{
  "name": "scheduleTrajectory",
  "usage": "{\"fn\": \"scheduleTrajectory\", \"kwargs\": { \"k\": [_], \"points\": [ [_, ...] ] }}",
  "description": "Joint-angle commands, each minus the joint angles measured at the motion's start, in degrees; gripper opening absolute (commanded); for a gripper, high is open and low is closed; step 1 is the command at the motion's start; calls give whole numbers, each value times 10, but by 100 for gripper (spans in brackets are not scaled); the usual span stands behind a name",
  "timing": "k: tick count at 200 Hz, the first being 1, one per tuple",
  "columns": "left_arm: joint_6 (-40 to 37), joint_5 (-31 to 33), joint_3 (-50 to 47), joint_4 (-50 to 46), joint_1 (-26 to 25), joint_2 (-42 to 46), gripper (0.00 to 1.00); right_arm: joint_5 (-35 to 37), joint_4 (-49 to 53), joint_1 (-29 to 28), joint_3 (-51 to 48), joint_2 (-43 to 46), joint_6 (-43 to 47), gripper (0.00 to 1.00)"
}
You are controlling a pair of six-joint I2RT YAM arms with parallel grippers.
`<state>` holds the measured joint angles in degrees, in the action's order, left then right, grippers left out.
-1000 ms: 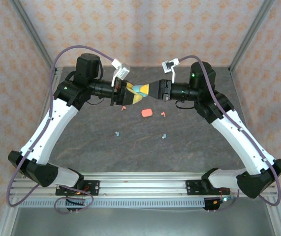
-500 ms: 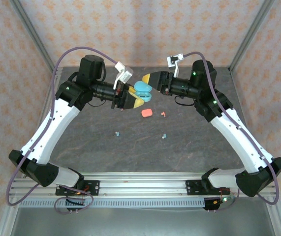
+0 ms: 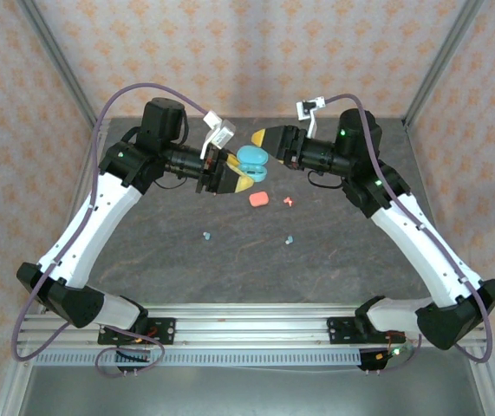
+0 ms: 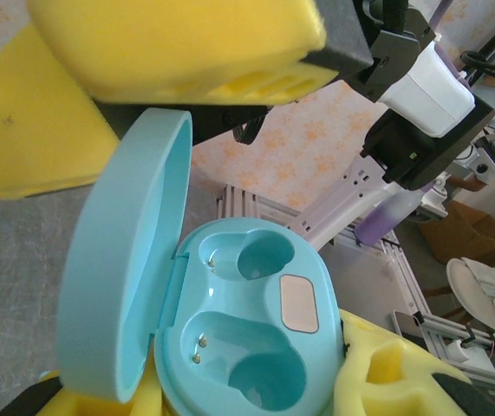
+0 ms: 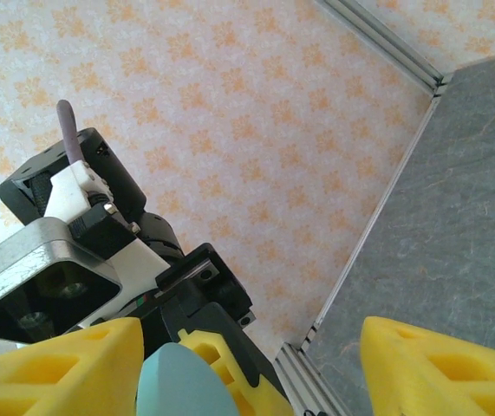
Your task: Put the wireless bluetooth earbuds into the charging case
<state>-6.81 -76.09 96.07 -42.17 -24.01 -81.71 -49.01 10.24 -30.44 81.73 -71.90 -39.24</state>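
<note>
My left gripper (image 3: 237, 171) is shut on the base of a teal charging case (image 3: 249, 166), held above the table at the back. In the left wrist view the case (image 4: 247, 321) stands open, its lid (image 4: 117, 260) swung up to the left, and both sockets are empty. My right gripper (image 3: 264, 143) is open just beyond the lid, its yellow fingers (image 4: 178, 43) spread above it. From the right wrist, the lid's edge (image 5: 173, 386) sits between the open fingers (image 5: 56, 364). A pink earbud (image 3: 288, 201) and two teal earbuds (image 3: 205, 235) (image 3: 288, 239) lie on the table.
A shut salmon-pink case (image 3: 259, 198) lies on the dark table (image 3: 334, 251) below the held case. Patterned walls and metal frame posts (image 3: 56, 61) enclose the back and sides. The arm bases sit on a rail (image 3: 247, 325) at the near edge.
A second ago both grippers met on the shut case. The right gripper swung the lid up, then opened and let go of it. The left grip has not changed.
</note>
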Motion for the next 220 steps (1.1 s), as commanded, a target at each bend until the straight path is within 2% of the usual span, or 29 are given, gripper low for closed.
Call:
{"fn": "scheduleTrajectory", "kwargs": {
  "k": [1,49,98,138,188,220],
  "points": [
    [-18,-13,22,-7,3,1,16,7,-2,0,18,19,17,68],
    [-25,25,4,-5,14,14,16,18,57,1,38,27,28,70],
    [-25,94,-59,14,21,61,15,48,100,6,37,10,-17,69],
    [-35,148,-103,5,21,94,15,127,202,12,27,-12,-11,65],
    [-33,220,-167,19,22,147,15,261,347,9,19,-70,-36,60],
    [-22,255,-194,15,23,168,14,265,392,-24,25,-145,-29,59]
  ]
}}
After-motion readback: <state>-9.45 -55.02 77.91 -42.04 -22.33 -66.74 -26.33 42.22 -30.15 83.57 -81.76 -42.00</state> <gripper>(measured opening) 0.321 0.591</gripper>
